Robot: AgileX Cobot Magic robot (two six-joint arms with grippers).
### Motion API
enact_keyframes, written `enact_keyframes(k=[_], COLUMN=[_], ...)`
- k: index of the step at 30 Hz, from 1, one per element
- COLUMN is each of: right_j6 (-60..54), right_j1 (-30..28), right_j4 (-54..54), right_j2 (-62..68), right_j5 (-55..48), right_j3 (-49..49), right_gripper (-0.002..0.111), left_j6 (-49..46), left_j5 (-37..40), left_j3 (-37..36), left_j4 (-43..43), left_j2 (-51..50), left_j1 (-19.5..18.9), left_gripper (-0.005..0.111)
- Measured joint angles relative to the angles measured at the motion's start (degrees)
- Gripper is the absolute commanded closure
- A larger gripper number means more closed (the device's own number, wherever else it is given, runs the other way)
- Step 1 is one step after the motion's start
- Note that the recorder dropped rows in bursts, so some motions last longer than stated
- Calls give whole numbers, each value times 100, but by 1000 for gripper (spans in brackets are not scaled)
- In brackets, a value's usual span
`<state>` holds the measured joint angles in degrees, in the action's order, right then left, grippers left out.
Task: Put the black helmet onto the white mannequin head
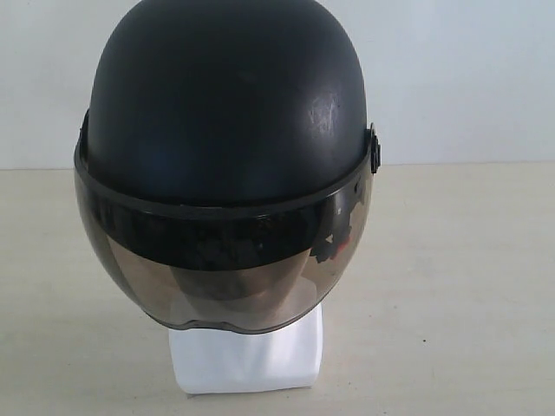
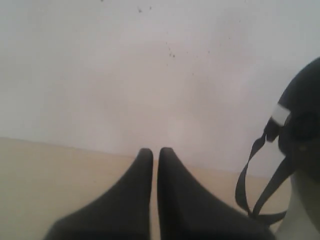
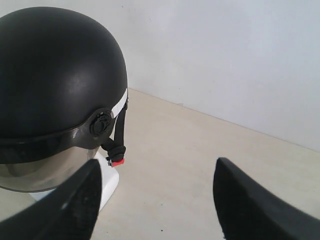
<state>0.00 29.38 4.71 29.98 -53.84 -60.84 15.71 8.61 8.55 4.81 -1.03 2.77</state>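
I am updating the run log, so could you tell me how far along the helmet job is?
Done: the black helmet sits over the white mannequin head, its base showing below. In hand: nothing; the left gripper is shut, empty, the right gripper open, both off the helmet. Left: seemingly nothing.

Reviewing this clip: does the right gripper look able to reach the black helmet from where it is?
Probably yes: the right gripper is open, facing the black helmet, with nothing visibly between them.

Matte black helmet [image 1: 225,104] shell, glossy smoky visor [image 1: 217,277], smooth white mannequin head [image 1: 247,360] base
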Motion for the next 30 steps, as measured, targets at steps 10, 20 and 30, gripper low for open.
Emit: enact_keyframes(k=[10,20,30], right_j6=[0,0,0], right_j1=[0,0,0], right_j4=[0,0,0], right_j2=[0,0,0], right_j5=[0,0,0], right_j3=[0,0,0], right_gripper=[46,46,46], left_j6=[-192,-534,-570], left_j5=[-278,792,819], left_j3=[-824,-838,-838], left_j4=[-58,-627,-907], left_j2=[81,81,81], left_j1=[0,0,0], left_gripper=[102,102,102])
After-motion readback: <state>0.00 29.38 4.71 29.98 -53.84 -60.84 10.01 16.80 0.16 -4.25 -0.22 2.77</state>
